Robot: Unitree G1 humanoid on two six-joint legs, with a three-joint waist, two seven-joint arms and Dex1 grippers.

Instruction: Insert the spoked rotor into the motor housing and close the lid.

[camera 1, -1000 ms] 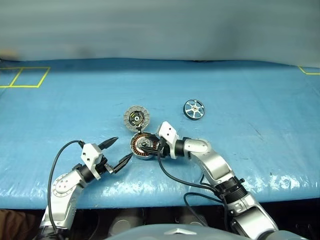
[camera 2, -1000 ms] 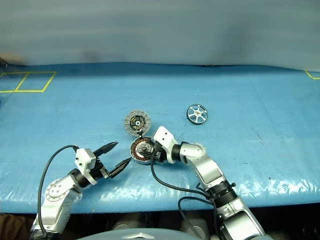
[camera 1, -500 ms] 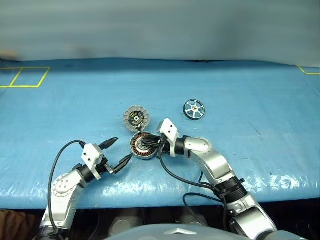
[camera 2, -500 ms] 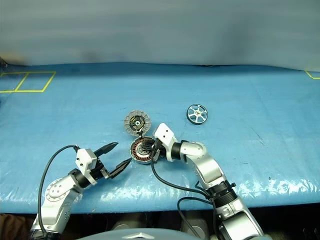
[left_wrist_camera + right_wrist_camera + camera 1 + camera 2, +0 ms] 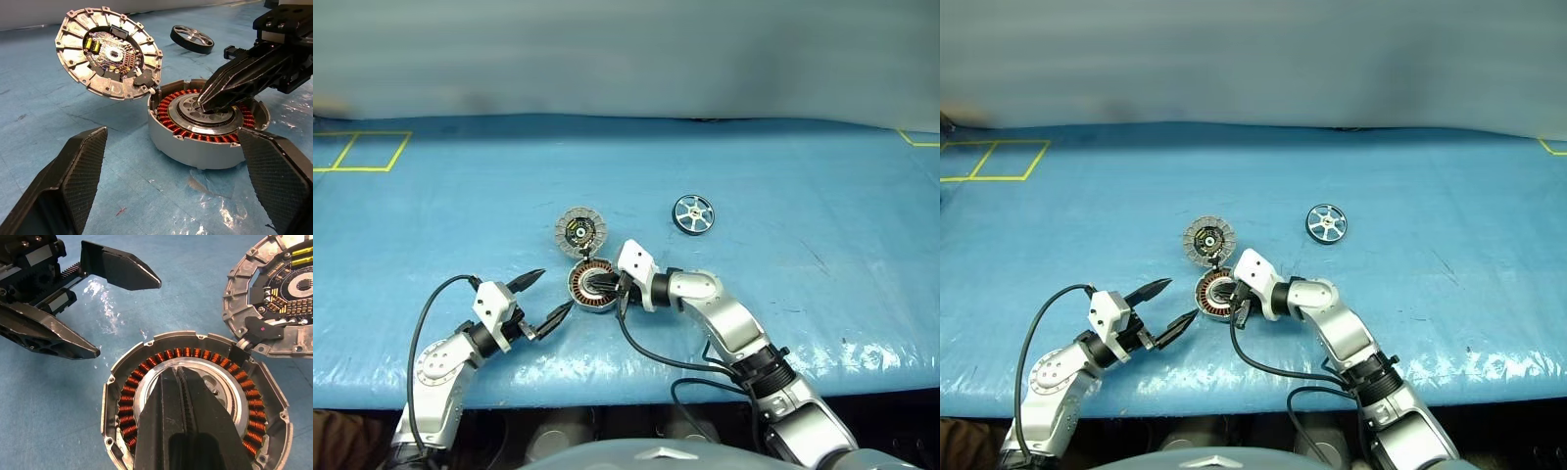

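Note:
The motor housing [image 5: 592, 286] sits open on the blue table, copper windings ringing its silver centre [image 5: 205, 113]. Its lid [image 5: 579, 232] stands hinged open behind it, circuit face showing [image 5: 108, 53]. The spoked rotor [image 5: 693, 213] lies flat further back to the right, apart from both grippers. My right gripper [image 5: 173, 370] is shut with nothing between its fingers, its tips down in the housing's silver centre. My left gripper [image 5: 555, 290] is open just left of the housing, fingers [image 5: 80, 166] spread slightly narrower than the cup and not touching it.
Blue sheeting covers the table [image 5: 803, 176]. Yellow tape squares [image 5: 357, 152] mark its far left corner, and a tape corner [image 5: 915, 139] the far right. The front edge [image 5: 607, 387] runs close below both arms, with black cables [image 5: 656, 357] hanging over it.
My right gripper's fingers have closed together over the housing's centre and its wrist has shifted slightly left. The left gripper, housing, lid and rotor have stayed put.

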